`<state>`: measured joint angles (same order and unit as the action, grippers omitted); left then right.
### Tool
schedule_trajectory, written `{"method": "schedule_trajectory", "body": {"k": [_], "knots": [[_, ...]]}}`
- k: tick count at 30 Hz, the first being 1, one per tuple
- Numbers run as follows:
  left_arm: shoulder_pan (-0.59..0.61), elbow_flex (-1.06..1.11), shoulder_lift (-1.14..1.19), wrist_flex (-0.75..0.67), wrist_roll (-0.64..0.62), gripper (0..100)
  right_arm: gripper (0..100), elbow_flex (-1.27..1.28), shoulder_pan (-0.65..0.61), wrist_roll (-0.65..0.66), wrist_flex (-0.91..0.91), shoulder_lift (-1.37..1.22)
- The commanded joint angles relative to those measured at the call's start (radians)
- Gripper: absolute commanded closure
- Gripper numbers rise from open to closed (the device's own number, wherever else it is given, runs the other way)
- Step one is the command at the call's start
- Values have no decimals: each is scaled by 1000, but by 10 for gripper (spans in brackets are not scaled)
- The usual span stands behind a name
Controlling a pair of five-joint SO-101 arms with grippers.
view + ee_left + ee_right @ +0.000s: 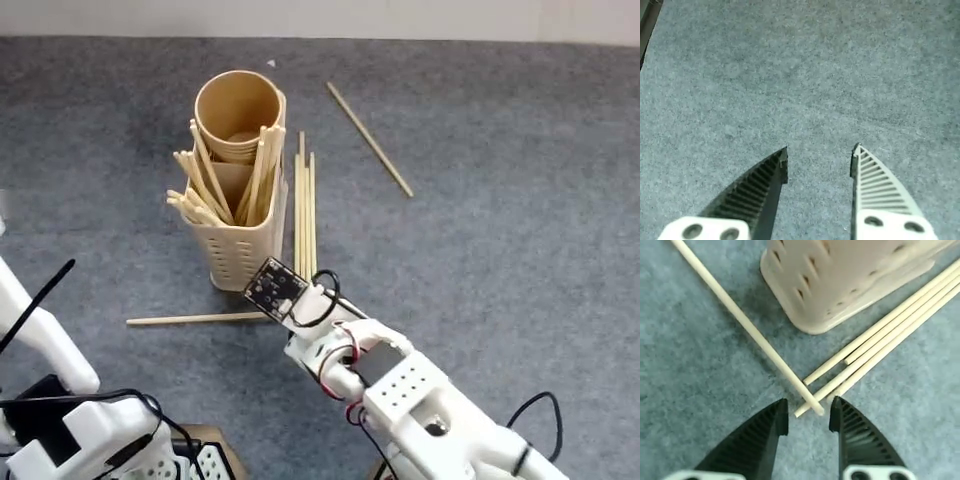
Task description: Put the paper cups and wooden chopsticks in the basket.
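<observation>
A beige slotted basket (243,245) stands upright mid-table, holding stacked paper cups (238,108) and several wooden chopsticks (210,188). A bundle of four loose chopsticks (305,205) lies along its right side, and the same four chopsticks (890,332) run past the basket's base (840,287). One single chopstick (195,319) lies flat in front of the basket. My right gripper (809,414) is open just above the near end of that single chopstick (747,325), its tip between the fingertips. Another chopstick (369,138) lies farther back right. My left gripper (820,156) is open over bare carpet.
Grey carpet (520,230) covers the table, with free room to the right and far left. The right arm (400,390) comes in from the lower right. The left arm (60,425) sits at the lower left corner, with black cables beside it.
</observation>
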<state>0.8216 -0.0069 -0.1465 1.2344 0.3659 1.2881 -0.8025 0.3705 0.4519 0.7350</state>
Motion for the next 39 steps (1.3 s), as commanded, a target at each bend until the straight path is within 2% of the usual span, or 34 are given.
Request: {"method": "schedule_trajectory", "body": {"k": [1, 6, 9, 17, 19, 21, 22, 27, 33, 36, 39], "knots": [[30, -39, -5, -15, -6, 783, 851, -5, -5, 9, -68, -68], [50, -41, -5, -15, -5, 782, 851, -4, -10, 14, -84, -147], [50, -39, -5, -15, -5, 782, 851, -7, -10, 71, -85, -196], [51, -16, -7, -15, -5, 782, 851, -8, -10, 74, -177, -308], [51, -13, -7, -15, -3, 782, 892, -19, -12, 77, -165, -320], [51, -13, -7, -15, -3, 782, 994, -30, -12, 78, -140, -321], [51, -13, -7, -15, -3, 782, 995, -38, -8, 78, -127, -321], [51, -13, -7, -15, -3, 782, 993, -67, -5, 72, -44, -321], [53, -13, -7, -15, -3, 782, 993, -142, 45, 71, 185, -300], [48, -13, -7, -15, -3, 782, 993, -183, 58, 74, 315, -194], [45, -13, -7, -15, -5, 782, 993, -263, -4, 58, 490, -10]]}}
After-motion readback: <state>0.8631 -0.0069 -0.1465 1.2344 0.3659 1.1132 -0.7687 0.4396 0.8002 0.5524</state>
